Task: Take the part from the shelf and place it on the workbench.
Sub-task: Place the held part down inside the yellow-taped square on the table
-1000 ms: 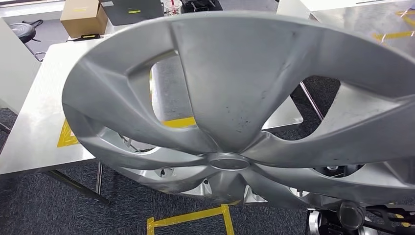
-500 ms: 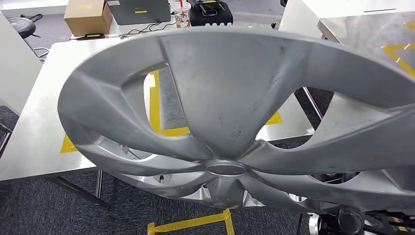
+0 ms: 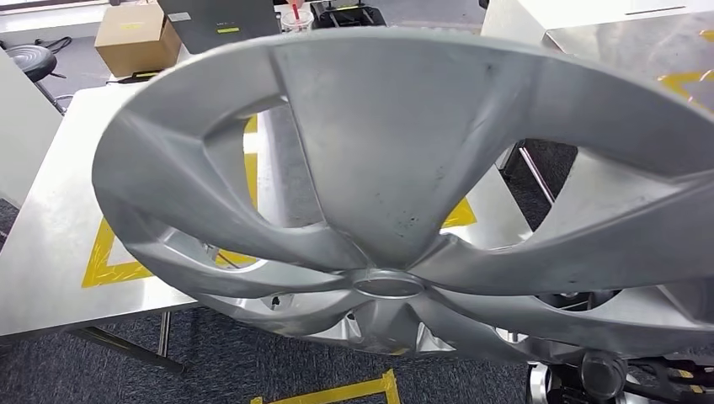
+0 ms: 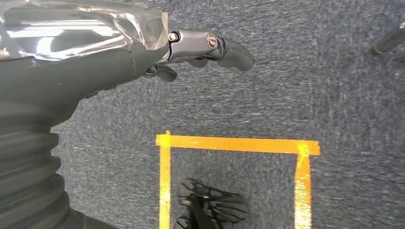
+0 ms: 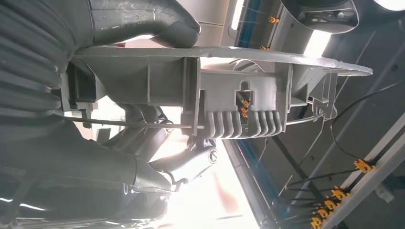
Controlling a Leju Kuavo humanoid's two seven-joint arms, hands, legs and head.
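Across the centre of the head view, the part (image 3: 404,168), a silver spoked wheel cover, fills most of the frame, tilted with its hub at lower centre and its rim running off the right edge. In the right wrist view the right hand (image 5: 143,114) grips the cover's rim: thumb over the outer face, darker fingers under the ribbed back side. The left hand (image 4: 200,47) is in the left wrist view, over grey carpet and a yellow tape square (image 4: 234,145) on the floor, fingers curled in with nothing in them, so the load looks to be carried by the right hand alone. The workbench (image 3: 59,219), a bright metal top with a yellow taped outline (image 3: 105,269), sits at left and centre of the head view, behind and below the cover; a cardboard box (image 3: 135,38) stands at upper left behind it. Step in hand, by my read: carry phase, part off the shelf and not yet set down. Next move calls for bringing the cover over the taped outline, levelling it, lowering until it rests flat, then releasing. Risk: the cover blocks the camera's sight of the landing spot, and a one-sided rim grip could let it swing.
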